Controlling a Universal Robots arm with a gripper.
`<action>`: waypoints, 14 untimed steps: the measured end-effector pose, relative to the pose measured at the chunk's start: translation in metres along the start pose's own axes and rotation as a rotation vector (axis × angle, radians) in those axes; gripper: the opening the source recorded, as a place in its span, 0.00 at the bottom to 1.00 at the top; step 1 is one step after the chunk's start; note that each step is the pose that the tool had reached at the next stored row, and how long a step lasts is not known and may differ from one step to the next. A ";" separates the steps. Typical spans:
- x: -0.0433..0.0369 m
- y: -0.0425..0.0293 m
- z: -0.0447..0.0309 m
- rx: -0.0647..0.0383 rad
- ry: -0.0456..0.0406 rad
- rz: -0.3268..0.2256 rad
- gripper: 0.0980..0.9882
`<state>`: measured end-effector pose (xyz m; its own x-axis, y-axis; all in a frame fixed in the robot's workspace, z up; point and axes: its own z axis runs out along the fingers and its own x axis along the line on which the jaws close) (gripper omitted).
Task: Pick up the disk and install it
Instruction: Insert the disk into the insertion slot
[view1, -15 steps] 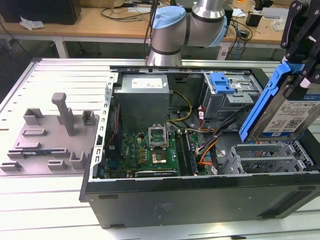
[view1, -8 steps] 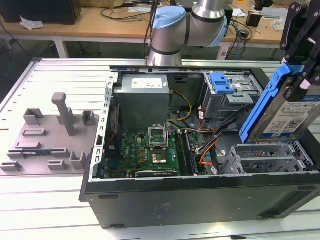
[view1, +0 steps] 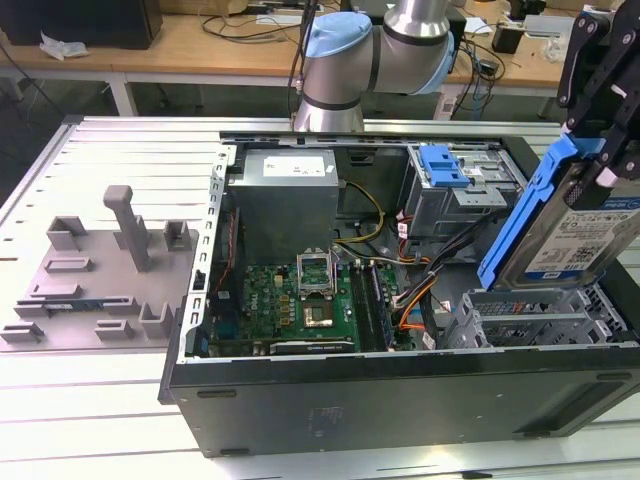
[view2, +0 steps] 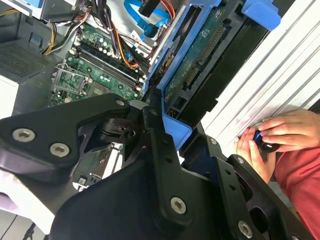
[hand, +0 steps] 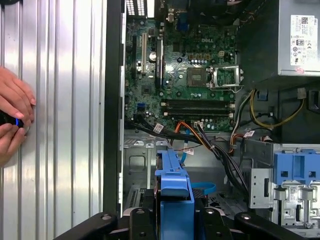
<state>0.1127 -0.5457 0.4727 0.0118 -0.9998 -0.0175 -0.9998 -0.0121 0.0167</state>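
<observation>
My arm's black gripper (view1: 604, 150) is half open, still holding the disk (view1: 578, 235), a flat silver hard drive with a white-and-blue label in a blue plastic carrier frame. In the second wrist view the black fingers (view2: 159, 137) press on the blue frame from both sides, with the drive's green circuit-board underside (view2: 200, 55) facing the camera. In the exterior view the disk hangs on edge, tilted, at the exterior view's right, above the silver perforated metal drive cage (view1: 540, 322) in the open black computer case (view1: 350, 405). I cannot tell whether its lower edge touches the cage. The case lies on its side on a ribbed aluminium table (view1: 130, 150). Inside I see the green motherboard (view1: 300, 300), the big grey power-supply box (view1: 285, 200) and a small blue ribbed latch piece (view1: 445, 165) on the far bay. A grey plastic fixture (view1: 110, 270) sits on the table at the exterior view's left, well apart from the disk. In the first wrist view a person's hands (hand: 12, 117) rest on the table beside the case, holding a small dark object.
</observation>
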 end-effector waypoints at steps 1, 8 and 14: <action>0.0006 0.0001 0.0006 0.000 -0.0001 0.000 0.30; 0.0031 -0.0001 0.0093 0.001 0.0002 0.000 0.30; 0.0032 -0.0001 0.0166 0.002 0.0002 0.000 0.30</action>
<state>0.1125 -0.5486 0.4560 0.0118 -0.9998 -0.0173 -0.9998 -0.0120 0.0146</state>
